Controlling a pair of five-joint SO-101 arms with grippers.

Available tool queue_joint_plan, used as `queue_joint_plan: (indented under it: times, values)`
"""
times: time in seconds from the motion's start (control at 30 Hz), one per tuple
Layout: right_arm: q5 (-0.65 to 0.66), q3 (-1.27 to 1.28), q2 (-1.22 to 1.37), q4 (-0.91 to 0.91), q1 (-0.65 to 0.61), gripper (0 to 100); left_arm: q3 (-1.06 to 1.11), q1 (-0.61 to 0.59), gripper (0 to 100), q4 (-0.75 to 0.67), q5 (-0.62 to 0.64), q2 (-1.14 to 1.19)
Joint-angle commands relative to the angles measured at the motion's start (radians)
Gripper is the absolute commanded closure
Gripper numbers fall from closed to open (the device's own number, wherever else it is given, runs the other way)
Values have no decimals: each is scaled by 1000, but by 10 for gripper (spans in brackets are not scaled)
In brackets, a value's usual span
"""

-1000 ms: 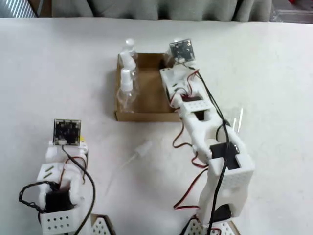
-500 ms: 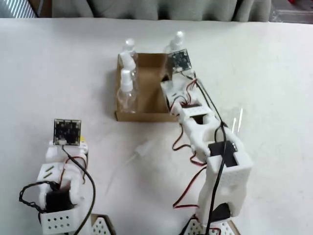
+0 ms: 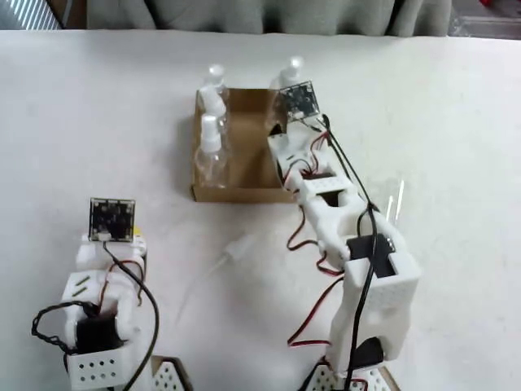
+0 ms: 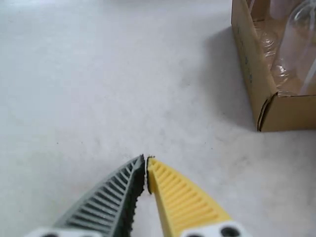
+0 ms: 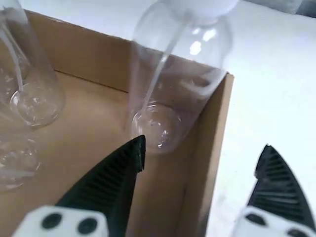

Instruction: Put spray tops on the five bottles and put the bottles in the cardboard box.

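The cardboard box (image 3: 244, 194) lies at the table's middle, and its right wall (image 5: 210, 148) runs between my right gripper's fingers. Three clear bottles with spray tops (image 3: 211, 138) stand along its left side. Another topped bottle (image 3: 291, 72) (image 5: 174, 79) stands upright in the far right corner. My right gripper (image 5: 203, 144) is open just short of that bottle, one finger (image 5: 118, 170) over the box floor, the other (image 5: 276, 175) outside the wall. A loose spray top (image 3: 233, 250) lies on the table in front of the box. My left gripper (image 4: 146, 161) is shut and empty over bare table.
The left arm (image 3: 102, 277) sits near the front left, well clear of the box (image 4: 256, 79). The right arm (image 3: 350, 236) stretches from the front right to the box. Thin white tubes (image 3: 396, 200) lie right of it.
My right gripper drew back from the far right corner of the box, uncovering the topped bottle standing there. The left arm stayed still.
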Motion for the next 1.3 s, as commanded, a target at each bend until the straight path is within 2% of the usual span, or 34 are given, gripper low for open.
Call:
queue_joint_plan:
  times: [0.0,0.13,0.27,0.37,0.43,0.6,0.7,0.87,1.27]
  values:
    - [12,-18,-19,-5,-1,693,-2,-7,980,12,-12,-13]
    - [28,-9,-38,25,1,693,-2,-7,980,11,-12,-13]
    - [150,58,-153,124,-10,693,-2,-5,980,9,-12,-13]
    - [153,107,-257,186,-15,709,-2,-5,980,9,-12,-13]
    - [153,127,-329,231,-15,769,-2,-4,980,9,-12,-13]
    - [153,181,-509,371,-13,995,-2,-4,980,9,-12,-13]
    - [153,236,-621,458,7,940,-2,-4,980,9,-12,-13]
    - [153,342,-835,561,74,940,-2,-4,980,9,-12,-13]
    - [152,505,-1297,954,374,940,-2,-7,980,11,-12,-13]
